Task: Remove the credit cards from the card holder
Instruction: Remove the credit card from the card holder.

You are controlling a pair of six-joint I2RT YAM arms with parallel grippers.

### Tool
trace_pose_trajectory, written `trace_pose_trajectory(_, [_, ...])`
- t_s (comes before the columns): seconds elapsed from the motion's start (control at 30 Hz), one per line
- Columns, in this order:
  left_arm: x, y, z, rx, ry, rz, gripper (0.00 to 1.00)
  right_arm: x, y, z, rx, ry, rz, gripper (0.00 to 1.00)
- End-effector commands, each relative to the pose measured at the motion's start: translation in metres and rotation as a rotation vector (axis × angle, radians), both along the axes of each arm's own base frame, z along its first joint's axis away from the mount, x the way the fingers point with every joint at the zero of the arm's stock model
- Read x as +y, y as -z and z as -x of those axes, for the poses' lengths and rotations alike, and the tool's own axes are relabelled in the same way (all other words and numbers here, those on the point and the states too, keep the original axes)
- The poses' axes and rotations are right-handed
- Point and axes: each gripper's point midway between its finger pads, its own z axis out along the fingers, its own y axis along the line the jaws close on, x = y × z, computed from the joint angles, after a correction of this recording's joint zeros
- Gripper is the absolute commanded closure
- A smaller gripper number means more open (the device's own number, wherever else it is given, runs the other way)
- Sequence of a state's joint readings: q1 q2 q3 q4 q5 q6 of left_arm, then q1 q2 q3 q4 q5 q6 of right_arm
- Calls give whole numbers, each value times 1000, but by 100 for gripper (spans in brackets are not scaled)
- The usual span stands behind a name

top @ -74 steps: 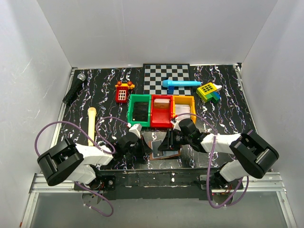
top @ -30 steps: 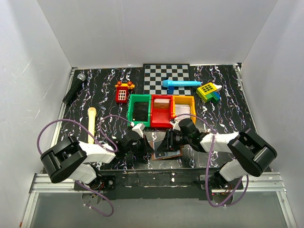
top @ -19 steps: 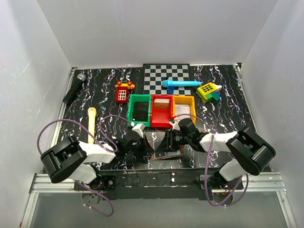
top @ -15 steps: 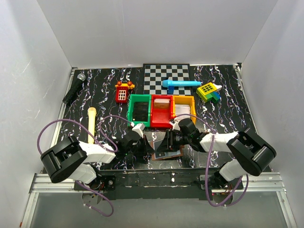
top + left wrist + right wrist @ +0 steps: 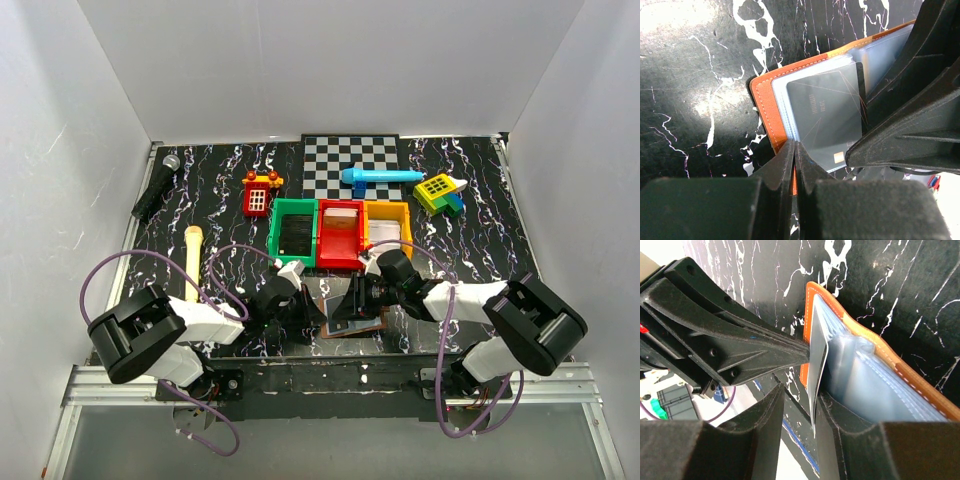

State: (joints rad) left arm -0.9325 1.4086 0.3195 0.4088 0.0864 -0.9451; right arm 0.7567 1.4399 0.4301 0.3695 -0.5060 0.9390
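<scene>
So, left to right: a black microphone (image 5: 157, 187) lay at the far left of the black marbled table (image 5: 480, 250). A cream stick (image 5: 192, 262) was nearer the arms, and a little red toy phone box (image 5: 259, 194) stood further in. Next came three bins in a row, side by side. The green bin (image 5: 293, 232) had something dark and flat in it, the red bin (image 5: 341, 233) something tan, and the yellow bin (image 5: 388, 224) something pale. I couldn't tell what any of those really were. Behind the bins sat a checkered board (image 5: 351, 160) with a blue toy (image 5: 380, 177) across its front right corner. A yellow-green toy (image 5: 440, 192) sat off to the right. The card holder (image 5: 762, 100) lay opened up on the table just in front of the red bin, between the two arms. The left gripper (image 5: 794, 147) had its jaws pinched together on the holder's orange edge. The right gripper (image 5: 800, 405) reached in from the other side with its jaws apart, straddling a grey card (image 5: 825, 120) that stuck partway out of a clear sleeve. A sliver of gap showed between one finger and the card. Compared with a couple of seconds before, the bins and toys hadn't budged. The left arm had scooted a bit to the right, and the right arm sat about where it was.
</scene>
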Motion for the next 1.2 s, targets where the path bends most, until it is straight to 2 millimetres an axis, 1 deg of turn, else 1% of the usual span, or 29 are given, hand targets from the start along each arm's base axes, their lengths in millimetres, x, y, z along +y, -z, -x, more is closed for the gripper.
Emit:
trace_pose_trajectory(0.0, [33, 44, 26, 96, 7, -163, 100, 6, -19, -3, -59, -19, -55, 63])
trace_pose_trajectory(0.6, [43, 55, 33, 127, -10, -181, 100, -2, -19, -4, -69, -7, -34, 63])
trace_pose_trajectory(1.17, [48, 60, 37, 139, -15, -190, 100, -12, -20, -5, -82, 2, -8, 63])
